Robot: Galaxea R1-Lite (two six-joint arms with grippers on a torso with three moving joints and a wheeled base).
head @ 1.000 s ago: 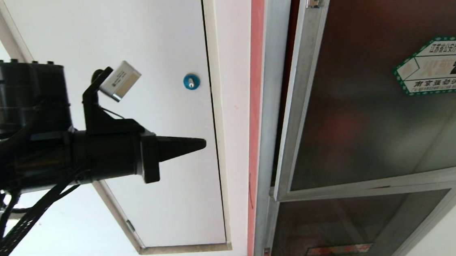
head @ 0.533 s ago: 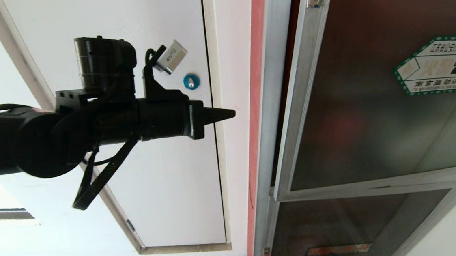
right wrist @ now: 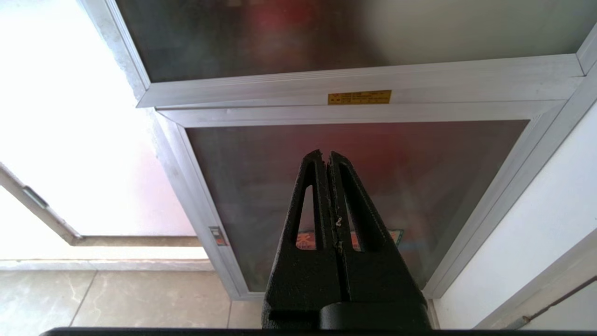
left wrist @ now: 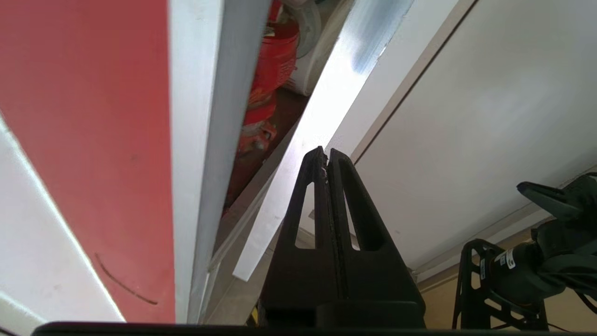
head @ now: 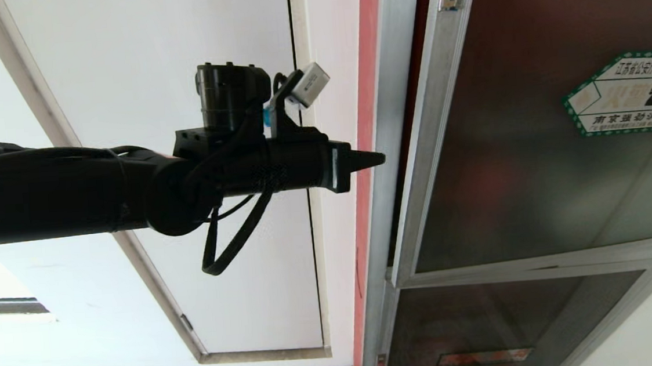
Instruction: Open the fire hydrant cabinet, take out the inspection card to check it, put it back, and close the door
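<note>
Left gripper (head: 379, 158), fingers pressed together, points at the cabinet (head: 384, 143) frame edge; the door (head: 531, 132) stands slightly ajar just beyond. Right gripper (right wrist: 326, 156) is closed, empty.

My left gripper (left wrist: 325, 154) sits at six o'clock, fingers pressed together, tip near the silver door (left wrist: 322, 121) edge. At twelve o'clock the gap shows the cabinet's (left wrist: 196, 140) red valve (left wrist: 273, 60). The right gripper (left wrist: 536, 191) hangs at four o'clock.
</note>
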